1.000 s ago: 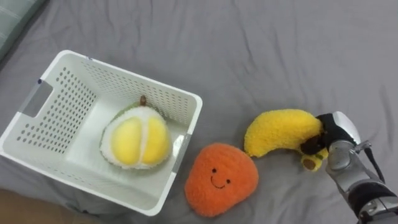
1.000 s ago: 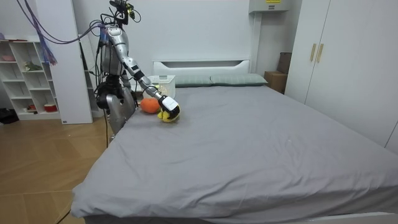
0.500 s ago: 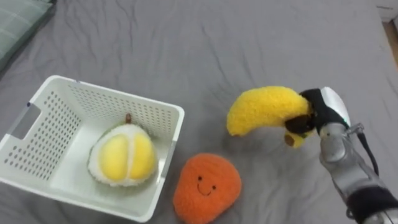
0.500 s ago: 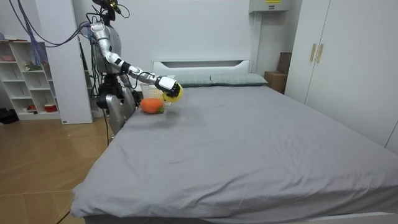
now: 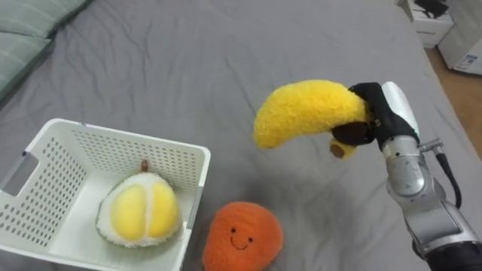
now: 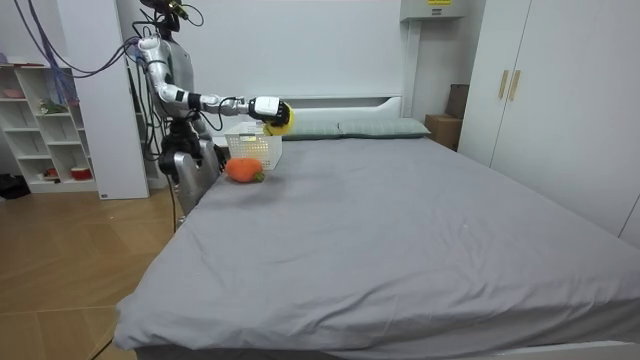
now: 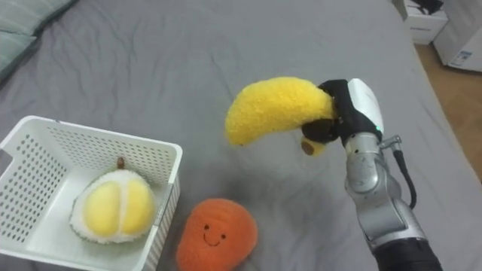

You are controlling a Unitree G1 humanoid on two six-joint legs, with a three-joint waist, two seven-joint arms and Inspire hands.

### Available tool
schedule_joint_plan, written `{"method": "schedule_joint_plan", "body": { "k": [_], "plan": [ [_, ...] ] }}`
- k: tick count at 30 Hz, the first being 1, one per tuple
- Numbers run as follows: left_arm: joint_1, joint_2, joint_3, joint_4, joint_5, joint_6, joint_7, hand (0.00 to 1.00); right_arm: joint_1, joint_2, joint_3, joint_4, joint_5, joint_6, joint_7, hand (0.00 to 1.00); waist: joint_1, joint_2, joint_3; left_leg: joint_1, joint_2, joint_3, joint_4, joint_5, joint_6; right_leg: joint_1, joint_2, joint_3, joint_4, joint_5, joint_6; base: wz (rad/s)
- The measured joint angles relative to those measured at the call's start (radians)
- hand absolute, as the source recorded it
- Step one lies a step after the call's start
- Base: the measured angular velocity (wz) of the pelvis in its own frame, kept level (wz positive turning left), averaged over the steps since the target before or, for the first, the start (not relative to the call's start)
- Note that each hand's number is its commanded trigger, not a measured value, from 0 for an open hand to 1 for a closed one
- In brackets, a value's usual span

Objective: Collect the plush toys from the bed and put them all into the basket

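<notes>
The right hand (image 5: 385, 113) is holding the plush banana (image 5: 301, 113) aloft over the grey bed (image 5: 226, 45), fingers (image 5: 369, 105) curled round its stem end, and should be carrying it left, clear of the orange smiling plush (image 5: 241, 237), over the white basket (image 5: 128, 138) beside the plush durian (image 5: 139, 218) before releasing

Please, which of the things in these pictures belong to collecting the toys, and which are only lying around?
Belong to the job:
- banana toy, held above the bed in the right hand
- orange toy, lying on the bed beside the basket
- durian toy, inside the white basket

Only lying around:
- pillows
- wardrobe
- shelf unit
</notes>
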Motion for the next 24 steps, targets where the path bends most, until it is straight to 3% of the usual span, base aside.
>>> {"method": "schedule_joint_plan", "body": {
  "k": [14, 18, 20, 22, 24],
  "plan": [
    [0.010, -0.007, -0.003, -0.005, 0.000, 0.001, 0.002, 0.00, 0.000, 0.020, 0.000, -0.195, -0.003, 0.017, 0.081, 1.00, 0.006, 0.011, 0.0030, 0.026, -0.003, -0.011, -0.012, -0.002, 0.002, 0.029, 0.000, 0.000, -0.006, -0.004, 0.006, 0.01],
    [0.010, -0.007, -0.002, -0.005, 0.028, 0.001, 0.002, 0.00, 0.000, 0.057, 0.004, -0.212, -0.011, 0.019, 0.111, 1.00, 0.012, 0.011, 0.0028, 0.028, -0.003, -0.015, -0.012, -0.001, 0.002, 0.031, -0.001, -0.004, -0.005, -0.004, 0.006, 0.00],
    [0.010, -0.008, -0.002, -0.006, 0.034, 0.001, 0.002, 0.00, 0.000, 0.063, 0.016, -0.214, -0.013, 0.026, 0.137, 1.00, 0.018, 0.011, 0.0027, 0.026, -0.004, -0.017, -0.012, -0.001, 0.002, 0.030, -0.002, -0.005, -0.004, -0.004, 0.006, 0.00],
    [0.011, -0.018, -0.001, -0.025, 0.050, 0.009, 0.003, 0.00, 0.000, 0.065, 0.041, -0.258, -0.043, 0.068, 0.171, 1.00, 0.033, 0.013, 0.0032, 0.024, -0.005, -0.017, -0.012, -0.002, 0.002, 0.027, -0.001, 0.000, -0.005, -0.004, 0.006, -0.02],
    [0.005, -0.025, -0.002, -0.034, 0.069, 0.020, 0.003, 0.00, -0.001, 0.082, 0.050, -0.296, -0.069, 0.084, 0.176, 1.00, 0.048, 0.014, 0.0024, 0.022, -0.006, -0.018, -0.012, -0.002, 0.002, 0.026, -0.002, 0.000, -0.004, -0.004, 0.006, 0.00]
  ]
}}
